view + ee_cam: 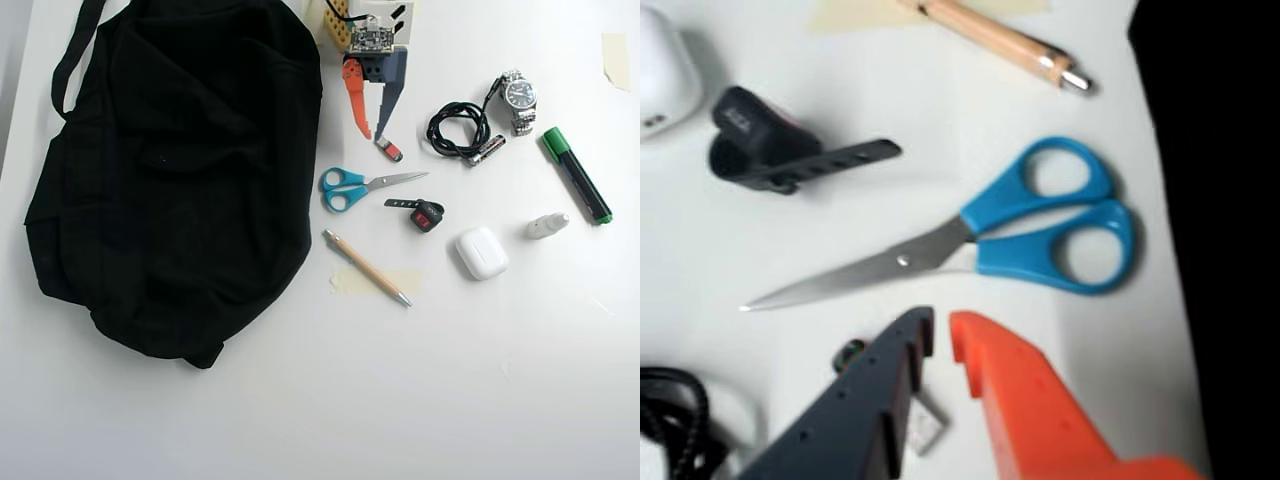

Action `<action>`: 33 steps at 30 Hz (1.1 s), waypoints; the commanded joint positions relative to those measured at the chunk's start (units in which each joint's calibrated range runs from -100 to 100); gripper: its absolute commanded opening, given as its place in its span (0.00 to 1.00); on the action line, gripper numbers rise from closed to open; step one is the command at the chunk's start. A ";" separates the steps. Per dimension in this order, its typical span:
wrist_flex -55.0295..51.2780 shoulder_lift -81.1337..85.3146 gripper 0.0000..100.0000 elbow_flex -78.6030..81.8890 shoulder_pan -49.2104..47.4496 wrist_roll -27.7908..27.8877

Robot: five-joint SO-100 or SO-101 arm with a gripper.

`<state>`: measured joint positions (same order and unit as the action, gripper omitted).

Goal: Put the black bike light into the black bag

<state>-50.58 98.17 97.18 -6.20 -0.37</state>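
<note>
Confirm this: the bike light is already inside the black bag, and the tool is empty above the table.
Wrong on one point: the overhead view shows the bike light lying on the table beside the scissors, outside the black bag. The tool is indeed empty.
</note>
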 commanded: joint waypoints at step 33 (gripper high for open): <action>11.47 -71.94 0.02 -57.74 -7.78 8.97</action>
<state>-39.84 29.94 45.05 -12.81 7.30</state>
